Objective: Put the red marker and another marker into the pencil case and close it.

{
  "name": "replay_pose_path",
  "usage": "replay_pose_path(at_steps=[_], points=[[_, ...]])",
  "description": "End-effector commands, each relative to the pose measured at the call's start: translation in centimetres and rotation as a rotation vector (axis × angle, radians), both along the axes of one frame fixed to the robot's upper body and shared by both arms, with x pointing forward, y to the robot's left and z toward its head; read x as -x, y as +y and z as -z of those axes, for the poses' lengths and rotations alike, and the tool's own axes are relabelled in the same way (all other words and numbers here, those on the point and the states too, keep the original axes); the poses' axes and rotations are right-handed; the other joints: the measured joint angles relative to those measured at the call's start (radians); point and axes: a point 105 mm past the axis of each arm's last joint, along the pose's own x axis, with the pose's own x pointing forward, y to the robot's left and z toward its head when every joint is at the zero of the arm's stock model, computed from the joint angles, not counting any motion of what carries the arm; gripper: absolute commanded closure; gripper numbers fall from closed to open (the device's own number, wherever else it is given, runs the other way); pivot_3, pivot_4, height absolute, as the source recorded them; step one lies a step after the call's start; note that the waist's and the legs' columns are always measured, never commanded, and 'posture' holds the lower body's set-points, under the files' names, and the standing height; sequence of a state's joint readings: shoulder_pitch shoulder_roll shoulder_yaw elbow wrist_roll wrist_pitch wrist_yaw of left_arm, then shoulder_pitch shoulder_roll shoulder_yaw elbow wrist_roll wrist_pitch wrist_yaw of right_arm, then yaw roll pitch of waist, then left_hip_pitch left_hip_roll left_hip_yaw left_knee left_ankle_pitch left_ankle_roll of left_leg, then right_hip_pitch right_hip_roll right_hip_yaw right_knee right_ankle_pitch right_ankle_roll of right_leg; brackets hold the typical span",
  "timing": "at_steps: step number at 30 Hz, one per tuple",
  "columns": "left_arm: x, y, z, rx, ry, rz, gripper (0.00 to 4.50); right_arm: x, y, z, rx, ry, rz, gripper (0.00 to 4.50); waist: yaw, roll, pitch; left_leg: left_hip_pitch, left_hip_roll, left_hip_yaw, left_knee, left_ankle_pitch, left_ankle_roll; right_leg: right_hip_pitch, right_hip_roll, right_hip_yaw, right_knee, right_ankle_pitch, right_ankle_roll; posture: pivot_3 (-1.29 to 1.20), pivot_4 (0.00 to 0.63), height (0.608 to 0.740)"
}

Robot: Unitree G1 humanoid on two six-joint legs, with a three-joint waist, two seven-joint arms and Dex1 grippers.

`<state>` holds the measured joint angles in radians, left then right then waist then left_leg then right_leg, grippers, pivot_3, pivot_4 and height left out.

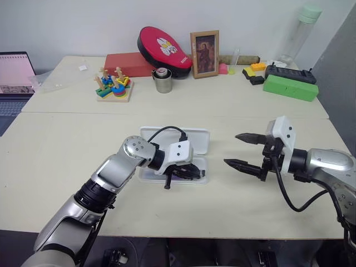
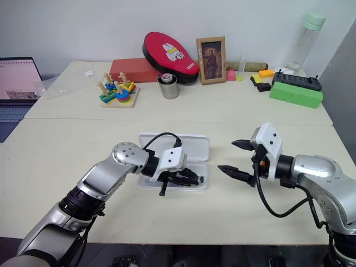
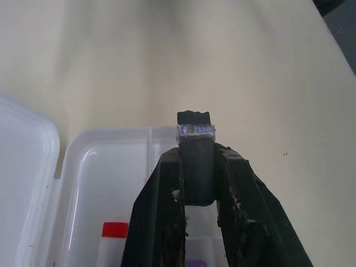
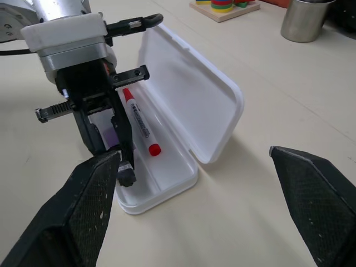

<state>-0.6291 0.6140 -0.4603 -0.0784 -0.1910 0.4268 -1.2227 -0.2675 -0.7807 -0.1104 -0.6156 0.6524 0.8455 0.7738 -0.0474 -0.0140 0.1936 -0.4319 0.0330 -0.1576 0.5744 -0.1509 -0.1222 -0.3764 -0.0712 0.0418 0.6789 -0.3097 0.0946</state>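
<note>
The white pencil case [image 1: 192, 139] lies open in the middle of the table, its lid [image 4: 189, 100] folded back. In its tray lies the red marker [image 4: 138, 122], with its red cap [image 3: 115, 229] showing. The lavender marker [image 4: 111, 135] lies beside it, mostly hidden under my left gripper [image 1: 192, 172]. That gripper hovers low over one end of the tray, shut on a small black object [image 3: 194, 119] with a blue band. My right gripper [image 1: 231, 149] hangs open and empty to the right of the case, its fingers pointing at it.
Along the back of the table stand a ring-stacking toy [image 1: 114, 86], a metal cup [image 1: 163, 81], a red oval pouch [image 1: 164, 49], a picture frame [image 1: 204, 54] and a green box [image 1: 290, 87]. A laptop [image 1: 14, 75] sits at the far left.
</note>
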Motion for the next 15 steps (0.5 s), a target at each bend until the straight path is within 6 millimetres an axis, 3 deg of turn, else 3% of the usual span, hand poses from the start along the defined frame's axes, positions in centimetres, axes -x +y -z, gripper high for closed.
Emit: replay_pose_path(at_steps=[1, 10, 15], points=[[-0.2, -0.2, -0.5, 0.005, -0.043, -0.007, 4.05, 0.6, 0.4, -0.6, 0.017, -0.044, -0.036, 0.00, 0.000, 0.000, 0.000, 0.000, 0.000, 0.000, 0.000, 0.000, 0.000, 0.000, 0.000, 0.000, 0.000, 0.000, 0.000, 0.00, 0.150, 0.740], [-0.2, -0.1, -0.3, 0.001, -0.040, -0.023, 4.05, 2.4, 1.3, 0.8, 0.084, -0.013, -0.164, 0.00, 0.000, 0.000, 0.000, 0.000, 0.000, 0.000, 0.000, 0.000, 0.000, 0.000, 0.000, 0.000, 0.000, 0.000, 0.000, 0.00, 0.150, 0.740], [-0.2, 0.0, -0.4, 0.001, -0.035, -0.028, 4.05, 2.3, 1.1, 1.0, 0.099, -0.016, -0.174, 0.00, -0.001, 0.000, 0.000, 0.000, 0.000, 0.000, 0.001, 0.000, 0.000, 0.000, 0.000, 0.000, 0.000, 0.000, 0.000, 0.00, 0.150, 0.740]])
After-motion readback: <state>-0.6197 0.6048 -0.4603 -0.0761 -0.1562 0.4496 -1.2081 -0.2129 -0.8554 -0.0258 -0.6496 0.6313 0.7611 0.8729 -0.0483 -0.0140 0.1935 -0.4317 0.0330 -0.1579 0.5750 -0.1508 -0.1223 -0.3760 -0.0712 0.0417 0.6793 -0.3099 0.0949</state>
